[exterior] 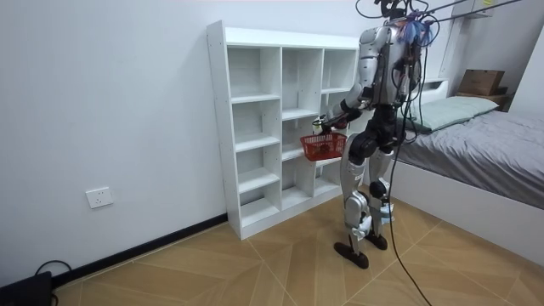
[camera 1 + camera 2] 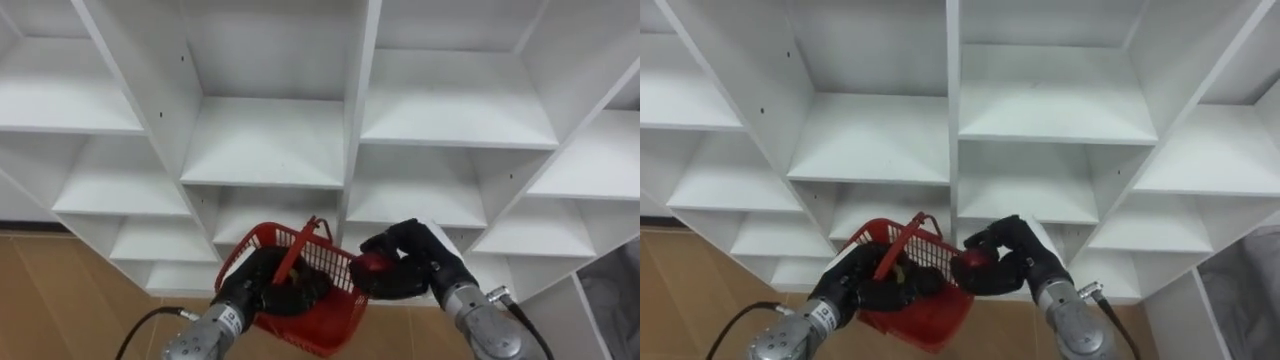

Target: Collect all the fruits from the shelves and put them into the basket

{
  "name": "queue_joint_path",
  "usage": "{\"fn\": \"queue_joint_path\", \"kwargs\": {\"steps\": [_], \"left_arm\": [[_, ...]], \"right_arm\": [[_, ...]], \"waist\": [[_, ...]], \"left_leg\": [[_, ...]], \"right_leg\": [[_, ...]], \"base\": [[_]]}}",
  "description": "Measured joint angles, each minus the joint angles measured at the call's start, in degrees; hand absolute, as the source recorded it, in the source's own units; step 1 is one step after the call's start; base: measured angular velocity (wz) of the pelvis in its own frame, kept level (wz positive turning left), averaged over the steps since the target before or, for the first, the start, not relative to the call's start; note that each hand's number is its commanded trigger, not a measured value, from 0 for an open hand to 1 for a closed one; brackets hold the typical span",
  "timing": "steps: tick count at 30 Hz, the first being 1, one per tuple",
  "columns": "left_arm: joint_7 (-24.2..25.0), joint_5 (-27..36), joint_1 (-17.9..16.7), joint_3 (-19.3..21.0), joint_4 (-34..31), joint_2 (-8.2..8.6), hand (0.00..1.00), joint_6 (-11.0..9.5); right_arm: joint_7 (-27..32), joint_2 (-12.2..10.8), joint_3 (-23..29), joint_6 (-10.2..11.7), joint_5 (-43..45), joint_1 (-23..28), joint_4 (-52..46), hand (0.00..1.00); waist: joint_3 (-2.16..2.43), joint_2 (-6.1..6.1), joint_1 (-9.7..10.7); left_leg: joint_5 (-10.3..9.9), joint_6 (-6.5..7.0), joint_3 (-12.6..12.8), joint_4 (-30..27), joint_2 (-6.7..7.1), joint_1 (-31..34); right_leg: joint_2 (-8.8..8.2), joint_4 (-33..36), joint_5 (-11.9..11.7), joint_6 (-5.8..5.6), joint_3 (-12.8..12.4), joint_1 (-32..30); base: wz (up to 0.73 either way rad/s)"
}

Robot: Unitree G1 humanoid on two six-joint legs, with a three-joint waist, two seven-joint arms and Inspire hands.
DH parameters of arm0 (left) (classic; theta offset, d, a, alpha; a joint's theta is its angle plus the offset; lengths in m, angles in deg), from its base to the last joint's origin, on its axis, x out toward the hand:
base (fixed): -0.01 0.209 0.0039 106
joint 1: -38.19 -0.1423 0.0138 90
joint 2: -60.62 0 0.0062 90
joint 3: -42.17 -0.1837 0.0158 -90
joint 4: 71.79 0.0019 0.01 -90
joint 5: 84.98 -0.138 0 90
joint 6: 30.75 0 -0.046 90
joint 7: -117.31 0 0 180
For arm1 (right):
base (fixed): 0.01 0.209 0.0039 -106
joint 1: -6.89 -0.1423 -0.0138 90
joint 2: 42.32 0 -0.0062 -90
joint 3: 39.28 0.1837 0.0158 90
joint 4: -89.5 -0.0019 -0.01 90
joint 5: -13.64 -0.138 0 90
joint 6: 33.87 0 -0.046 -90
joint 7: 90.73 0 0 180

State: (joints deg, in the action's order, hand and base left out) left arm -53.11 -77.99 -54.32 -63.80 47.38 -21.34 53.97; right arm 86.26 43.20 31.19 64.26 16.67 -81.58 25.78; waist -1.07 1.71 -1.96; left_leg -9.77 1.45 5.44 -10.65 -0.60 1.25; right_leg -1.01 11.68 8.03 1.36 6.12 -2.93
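I stand facing the white closet (image 2: 265,150) (image 1: 255,127). My left hand (image 2: 262,285) (image 2: 862,285) is shut on the handle of a red basket (image 2: 325,315) (image 2: 930,320) (image 1: 323,147), which it holds up in front of the lower shelves with the handle (image 2: 300,250) raised. The dark shape over the basket is my left hand's own fingers. Just right of the basket's edge, my right hand (image 2: 420,260) (image 2: 1018,250) curls around a red round fruit (image 2: 375,266) (image 2: 973,261).
The closet's upright divider (image 2: 362,100) runs down the middle above the hands, with white shelf boards (image 2: 455,130) on both sides. Wooden floor (image 2: 60,300) lies to the lower left. A bed (image 1: 484,144) stands at the room view's right, behind the robot.
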Motion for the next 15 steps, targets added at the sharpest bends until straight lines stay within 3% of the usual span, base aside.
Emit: {"fn": "queue_joint_path", "kwargs": {"steps": [15], "left_arm": [[1.4,0.3,0.1,-1.2,0.3,0.12,1.00,0.0]], "right_arm": [[-4.3,-1.0,-1.8,-0.5,4.1,-0.1,0.5,1.00]], "waist": [[-0.17,-0.53,-0.1]], "left_leg": [[-0.1,-0.02,0.1,0.0,-0.01,1.5]], "right_leg": [[-0.09,-0.1,0.1,-0.02,0.5,-1.3]], "base": [[0.00]]}}
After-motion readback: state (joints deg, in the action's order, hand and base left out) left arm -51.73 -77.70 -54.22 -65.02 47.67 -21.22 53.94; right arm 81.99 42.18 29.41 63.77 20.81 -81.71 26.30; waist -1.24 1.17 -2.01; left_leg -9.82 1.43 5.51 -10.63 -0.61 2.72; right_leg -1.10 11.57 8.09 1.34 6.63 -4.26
